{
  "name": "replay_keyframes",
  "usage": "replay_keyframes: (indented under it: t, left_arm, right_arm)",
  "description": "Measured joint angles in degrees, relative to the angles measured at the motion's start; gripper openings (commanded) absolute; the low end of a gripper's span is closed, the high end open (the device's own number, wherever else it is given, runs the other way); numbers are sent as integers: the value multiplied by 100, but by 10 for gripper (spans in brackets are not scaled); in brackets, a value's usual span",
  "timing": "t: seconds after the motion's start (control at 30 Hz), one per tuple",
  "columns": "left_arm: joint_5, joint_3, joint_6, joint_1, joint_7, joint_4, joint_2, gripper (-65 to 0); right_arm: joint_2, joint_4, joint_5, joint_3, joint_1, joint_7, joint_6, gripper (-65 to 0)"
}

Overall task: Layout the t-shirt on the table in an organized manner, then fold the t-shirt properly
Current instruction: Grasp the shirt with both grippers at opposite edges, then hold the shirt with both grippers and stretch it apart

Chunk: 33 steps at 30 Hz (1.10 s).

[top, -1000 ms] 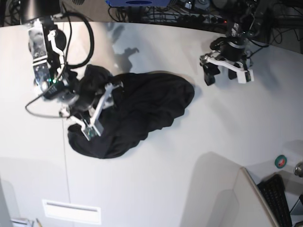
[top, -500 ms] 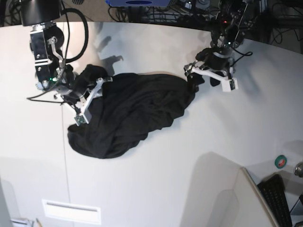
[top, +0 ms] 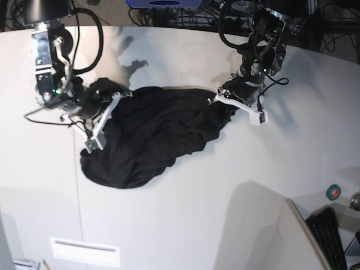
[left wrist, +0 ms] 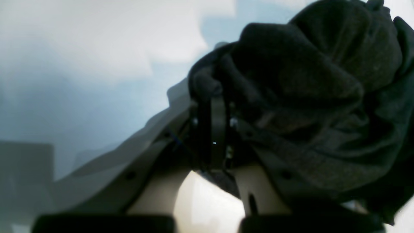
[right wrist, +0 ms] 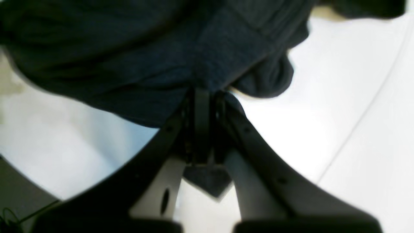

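Note:
The black t-shirt (top: 152,135) lies crumpled in a heap on the off-white table (top: 197,219), no print showing. My right gripper (top: 103,115), at the left of the base view, is shut on a bunch of cloth at the heap's left end. The right wrist view shows its fingers pressed together on dark fabric (right wrist: 145,48), gripper (right wrist: 203,94). My left gripper (top: 225,106), at the right of the base view, pinches the heap's right end. Seen from the left wrist, the gripper (left wrist: 213,100) is closed with a fold of t-shirt (left wrist: 307,97) between its fingers.
A thin dark seam (top: 79,191) runs down the table's left part. At the lower right are a raised panel (top: 270,225), a keyboard (top: 329,236) and a small green and red disc (top: 333,192). Cables (top: 225,17) crowd the far edge.
My left arm came down from open table to the shirt's right end and closed on it. My right gripper shifted up along the left end and closed on the cloth.

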State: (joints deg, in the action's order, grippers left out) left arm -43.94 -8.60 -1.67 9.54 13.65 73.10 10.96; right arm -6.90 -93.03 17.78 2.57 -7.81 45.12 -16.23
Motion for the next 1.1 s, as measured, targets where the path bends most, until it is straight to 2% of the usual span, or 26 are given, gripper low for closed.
replay_keyframes:
  t: [0.07,0.17,0.27,0.47,0.67,0.73,0.77,0.9,1.0,1.03,1.1]
  left_arm:
    - [22,31,-138,63,85,350,15,-650]
    - [20,11,20,173,81,1167,166,-650]
    - [17,15,-2,184,63,1768,341,-650]
    - [11,9,15,55,127,2168,560,-650]
    - [-11,-70,68,-750,129,992,501,-650]
    - [59,-269,-151,-892,181,597,448,-650]
    - [57,-385,-133,-962,243,422,450,-650]
    - [55,-940,-122,-1399,151,-153,323,-650]
    - [55,-1073,-79,-1547,85,-424,122,-650]
    - [57,-1071,-94,-1541,74,-457,74,-650]
    - [61,-1073,-125,-1504,116,-472,50,-650]
  right_arm:
    - [37,-619,11,-319,-151,293,-17,-650]
    - [15,-1432,-22,-807,-173,828,-2,-650]
    - [17,-1888,35,-1126,-133,1329,-9,-650]
    - [20,-1869,109,-1447,-90,1486,-22,-650]
    - [-96,-415,284,-1663,560,1427,-96,-650]
    - [-162,173,0,-1683,791,1447,-61,-650]
    - [-201,433,4,-1690,861,1410,-35,-650]
    - [-238,1523,37,-1698,1384,745,-42,-650]
    - [-295,2441,22,-1696,1860,673,-28,-650]
    - [-369,2662,39,-1692,1947,640,-59,-641]
    - [-544,2787,-44,-1711,1993,518,-9,-488]
